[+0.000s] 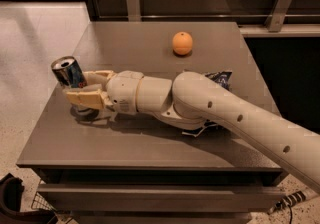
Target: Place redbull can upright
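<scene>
Where the grey table (135,43) borders pale floor (35,33) at left, fingers (86,99) grip the redbull can (67,72).

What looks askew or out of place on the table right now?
The redbull can leans left instead of standing, clamped in the gripper near the left edge of the table. The chip bag lies crumpled, partly hidden behind the arm. The orange sits normally at the back.

arm (225,110): extended, near-horizontal | gripper (78,86): middle left (fingers (86,99) clasping redbull can (67,73))
</scene>
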Tool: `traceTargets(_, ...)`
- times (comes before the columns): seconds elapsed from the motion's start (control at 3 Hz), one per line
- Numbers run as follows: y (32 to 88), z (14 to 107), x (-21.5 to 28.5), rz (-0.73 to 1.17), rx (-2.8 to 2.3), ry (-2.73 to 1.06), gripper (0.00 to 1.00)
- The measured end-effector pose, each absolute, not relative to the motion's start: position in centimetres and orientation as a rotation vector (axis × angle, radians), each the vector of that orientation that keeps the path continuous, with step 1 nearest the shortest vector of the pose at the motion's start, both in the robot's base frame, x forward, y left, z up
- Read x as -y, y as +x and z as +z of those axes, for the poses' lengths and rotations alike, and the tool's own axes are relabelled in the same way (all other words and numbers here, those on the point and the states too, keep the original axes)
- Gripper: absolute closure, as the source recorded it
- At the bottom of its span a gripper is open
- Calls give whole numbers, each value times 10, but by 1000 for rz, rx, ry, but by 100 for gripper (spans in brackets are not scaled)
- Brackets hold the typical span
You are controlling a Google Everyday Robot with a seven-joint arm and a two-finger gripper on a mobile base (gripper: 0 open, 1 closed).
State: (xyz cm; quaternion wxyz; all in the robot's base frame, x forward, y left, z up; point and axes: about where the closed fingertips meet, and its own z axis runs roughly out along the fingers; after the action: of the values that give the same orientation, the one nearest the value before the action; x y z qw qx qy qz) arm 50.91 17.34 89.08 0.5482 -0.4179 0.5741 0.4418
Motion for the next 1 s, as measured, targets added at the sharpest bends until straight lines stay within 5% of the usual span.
traceTargets(1.0, 506, 866, -162, 978, -1435, -990, 100)
